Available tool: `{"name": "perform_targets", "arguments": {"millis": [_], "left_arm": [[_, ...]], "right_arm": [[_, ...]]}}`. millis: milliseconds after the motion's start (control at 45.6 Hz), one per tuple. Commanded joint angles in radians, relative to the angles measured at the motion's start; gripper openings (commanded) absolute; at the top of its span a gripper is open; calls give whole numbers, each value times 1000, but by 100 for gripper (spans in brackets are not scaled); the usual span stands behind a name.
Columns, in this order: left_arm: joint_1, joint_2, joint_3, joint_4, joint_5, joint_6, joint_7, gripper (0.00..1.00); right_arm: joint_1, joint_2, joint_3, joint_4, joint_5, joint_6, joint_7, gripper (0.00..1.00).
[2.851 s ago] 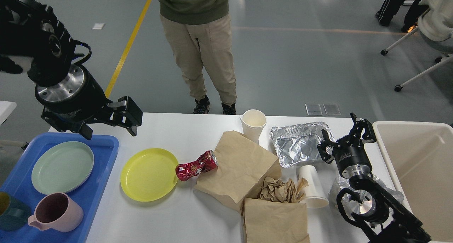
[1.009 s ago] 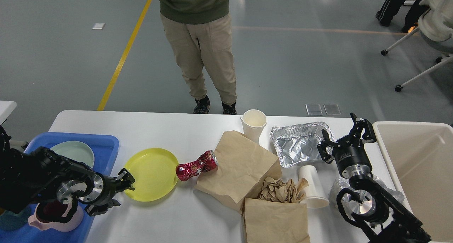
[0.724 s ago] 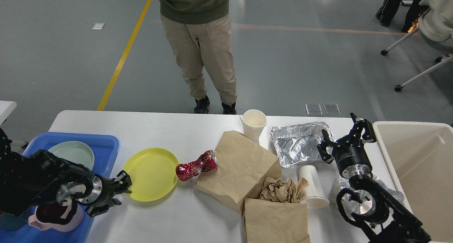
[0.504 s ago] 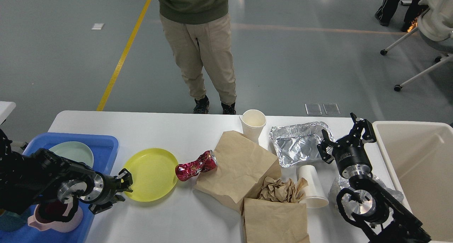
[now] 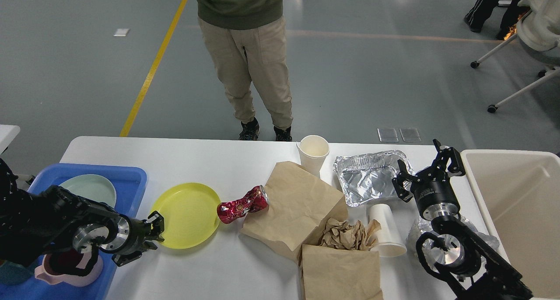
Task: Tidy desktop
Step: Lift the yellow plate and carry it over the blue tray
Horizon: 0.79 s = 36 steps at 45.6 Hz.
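A cluttered matte white desktop with rounded corners filled the lower frame, on a grey floor crossed by a yellow line.

A person in khaki trousers stood at the far edge; a wheeled chair sat off to the right. No writing could be read (the red can's print was too small). The left gripper lay low at the near-left rim of the smooth yellow plate, its fingers close together at that rim; whether they pinched it I cannot tell. To its left sat the blue plastic tray. Beyond the plate lay a crushed red can and creased brown paper bags. The right gripper hung with fingers spread, holding nothing, beside the crinkled foil tray; a beige bin stood to its right, and a white paper cup lay tipped on its near side.
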State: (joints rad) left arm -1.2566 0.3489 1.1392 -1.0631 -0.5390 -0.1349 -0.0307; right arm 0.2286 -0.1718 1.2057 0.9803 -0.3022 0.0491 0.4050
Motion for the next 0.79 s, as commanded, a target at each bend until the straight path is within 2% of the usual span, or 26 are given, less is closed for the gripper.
{"name": "perform_targets", "arguments": {"millis": [0,132,614,768], "left_arm": [[2,2,1,0,10,-29,0,8],[2,2,1,0,10,-48,0,0],[-35,13,31,-17,10,-66,2,0],[-63,27,59,-26,10,-95,5,0]], "right_arm": [[0,0,0,0,0,0,0,100],[0,0,0,0,0,0,0,100],[0,0,0,0,0,0,0,100],[0,0,0,0,0,0,0,100]]}}
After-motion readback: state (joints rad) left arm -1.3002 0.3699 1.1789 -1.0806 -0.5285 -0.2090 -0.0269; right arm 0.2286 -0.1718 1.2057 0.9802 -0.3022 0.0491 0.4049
